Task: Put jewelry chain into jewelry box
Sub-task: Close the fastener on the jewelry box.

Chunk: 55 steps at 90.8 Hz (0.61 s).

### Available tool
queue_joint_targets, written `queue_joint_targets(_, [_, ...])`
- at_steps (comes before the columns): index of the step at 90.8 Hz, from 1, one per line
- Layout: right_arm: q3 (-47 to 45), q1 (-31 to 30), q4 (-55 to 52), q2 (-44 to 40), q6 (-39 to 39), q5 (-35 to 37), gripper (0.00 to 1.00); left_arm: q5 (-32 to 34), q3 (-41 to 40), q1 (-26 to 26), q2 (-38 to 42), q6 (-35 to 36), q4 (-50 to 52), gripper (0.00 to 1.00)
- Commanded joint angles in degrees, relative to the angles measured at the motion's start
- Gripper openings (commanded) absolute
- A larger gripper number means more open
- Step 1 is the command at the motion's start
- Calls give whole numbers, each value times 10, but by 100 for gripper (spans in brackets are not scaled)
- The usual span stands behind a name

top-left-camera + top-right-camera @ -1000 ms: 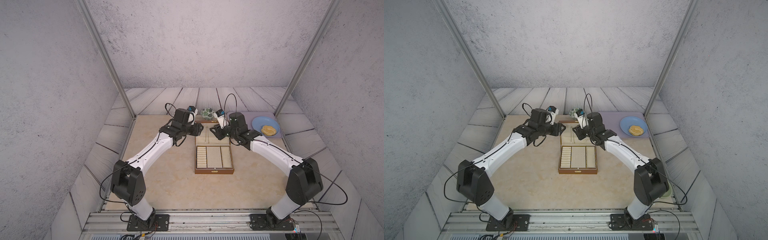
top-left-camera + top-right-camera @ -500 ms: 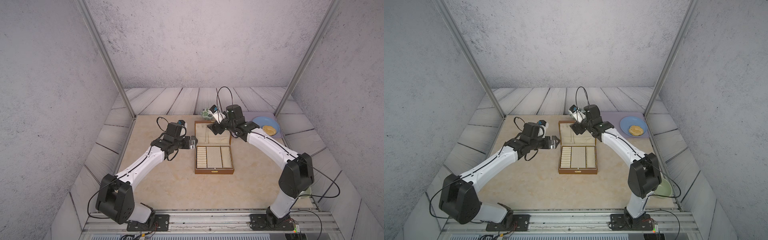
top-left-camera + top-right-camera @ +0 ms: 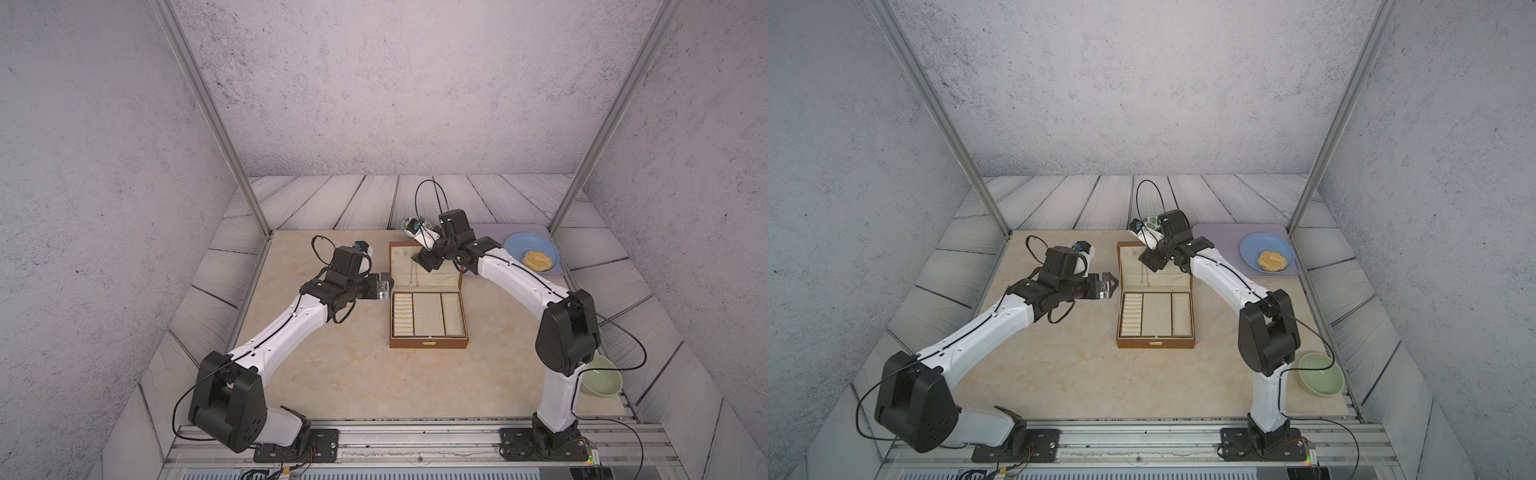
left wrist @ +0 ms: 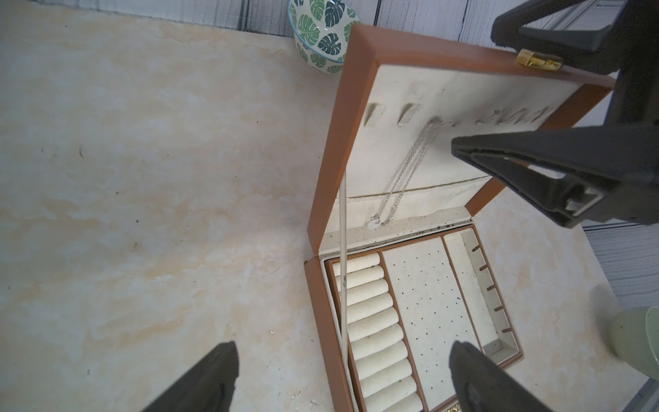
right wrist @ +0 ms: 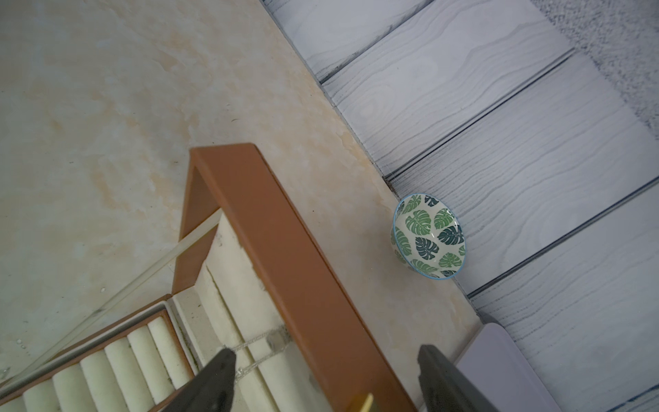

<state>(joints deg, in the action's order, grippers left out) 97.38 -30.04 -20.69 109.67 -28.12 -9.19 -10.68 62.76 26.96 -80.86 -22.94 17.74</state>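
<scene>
Both top views — jewelry box (image 3: 429,343) on marbled tabletop (image 3: 353,374), plank border (image 3: 365,201), speckled walls (image 3: 395,83).

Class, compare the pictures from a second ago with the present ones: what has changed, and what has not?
The left hand, open, drew back from the lid, leftward and toward the robot's base, to beside the jewelry box. The right hand, also open, barely shifted at the lid. The jewelry chain hangs free inside the lid. The box stayed open, unmoved.

grey speckled walls (image 3: 374,83) enclose pale wood-grain boards (image 3: 365,199) around a beige marbled tabletop (image 3: 332,374).
</scene>
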Motion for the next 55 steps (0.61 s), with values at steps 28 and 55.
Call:
queue_joint_targets(28, [22, 1, 10, 29, 7, 35, 77, 2, 1, -2, 3, 9, -2, 98])
queue_joint_targets(55, [25, 1, 23, 35, 22, 61, 62, 4, 0, -2, 1, 9, -2, 98])
